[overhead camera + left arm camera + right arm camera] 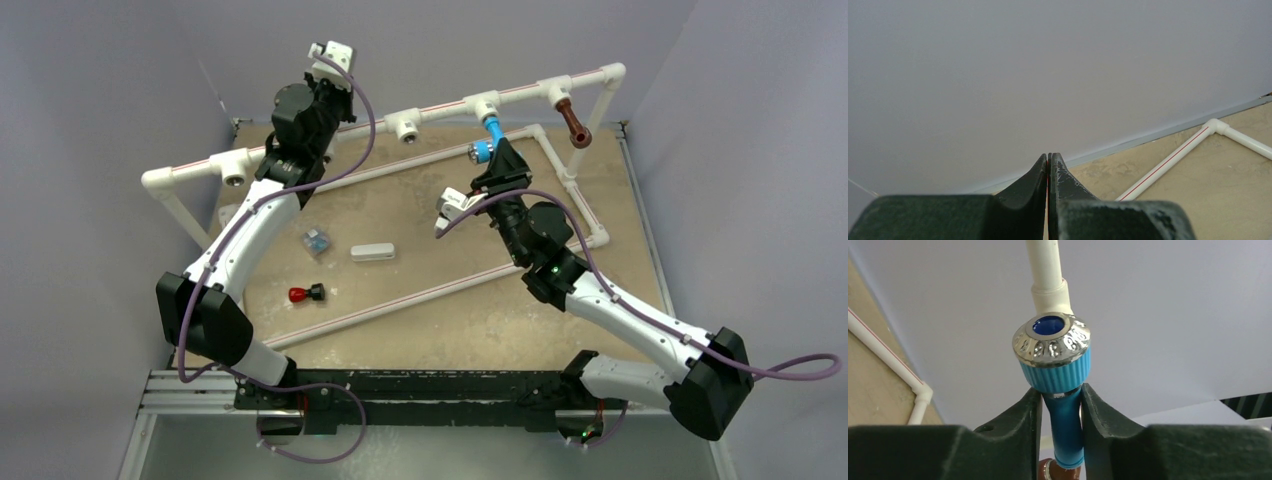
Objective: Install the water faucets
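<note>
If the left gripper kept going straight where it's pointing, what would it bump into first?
Probably the grey wall. The shut, empty left gripper points at it, and the white pipe lies lower, off to its right. How far the wall is, I can't tell.

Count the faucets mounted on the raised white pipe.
2. The blue faucet hangs from a tee, gripped by the right end effector; the brown faucet hangs nearer the right corner. The left arm may hide another.

The blue faucet (1054, 371) is shown in smooth plastic, its knob ribbed and capped with a glossy embossed silvery ring; the white pipe (1045, 265) is seen glossy, the tabletop (400, 215) matt, mottled.
</note>
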{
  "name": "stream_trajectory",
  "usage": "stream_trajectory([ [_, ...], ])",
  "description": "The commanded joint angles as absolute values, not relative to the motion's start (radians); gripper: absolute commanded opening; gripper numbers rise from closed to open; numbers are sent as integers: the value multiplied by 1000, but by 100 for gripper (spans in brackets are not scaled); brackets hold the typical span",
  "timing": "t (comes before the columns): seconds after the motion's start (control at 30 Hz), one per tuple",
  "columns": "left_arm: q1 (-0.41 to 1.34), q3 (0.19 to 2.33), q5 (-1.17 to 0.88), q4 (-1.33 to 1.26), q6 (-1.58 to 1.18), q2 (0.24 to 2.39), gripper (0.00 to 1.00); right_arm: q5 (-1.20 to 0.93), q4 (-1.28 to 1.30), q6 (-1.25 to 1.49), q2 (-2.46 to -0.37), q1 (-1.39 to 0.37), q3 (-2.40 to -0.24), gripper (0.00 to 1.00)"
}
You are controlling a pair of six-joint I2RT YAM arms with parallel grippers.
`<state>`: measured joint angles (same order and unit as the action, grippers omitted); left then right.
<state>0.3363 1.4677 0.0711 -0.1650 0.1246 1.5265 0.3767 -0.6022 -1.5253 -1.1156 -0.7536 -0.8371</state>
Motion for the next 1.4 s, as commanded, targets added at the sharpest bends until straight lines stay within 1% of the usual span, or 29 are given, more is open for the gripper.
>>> stream_trajectory([
  [0.0, 334, 1425, 69, -63, 137, 1577, 0, 411, -724, -1468, -1113, -758, -846, 24],
  [0.1, 334, 1425, 72, -60, 140, 1579, 0, 420, -732, -1412, -1119, -758, -841, 4],
  [0.13, 334, 1425, 72, -62, 140, 1579, 0, 420, -733, -1388, -1120, -758, -841, 0],
  [0.3, 334, 1425, 79, -62, 143, 1579, 0, 424, -748, -1217, -1121, -758, -848, 0],
  [0.5, 334, 1422, 78, -62, 144, 1572, 0, 443, -742, -830, -1106, -758, -860, 0],
  [0.63, 334, 1424, 74, -62, 141, 1578, 0, 432, -719, -609, -1096, -759, -865, 0],
  [1.0, 334, 1425, 71, -60, 138, 1579, 0, 499, -722, -23, -1076, -750, -891, 0],
  [1.37, 334, 1424, 61, -58, 132, 1567, 0, 556, -666, 583, -1043, -719, -901, 0],
])
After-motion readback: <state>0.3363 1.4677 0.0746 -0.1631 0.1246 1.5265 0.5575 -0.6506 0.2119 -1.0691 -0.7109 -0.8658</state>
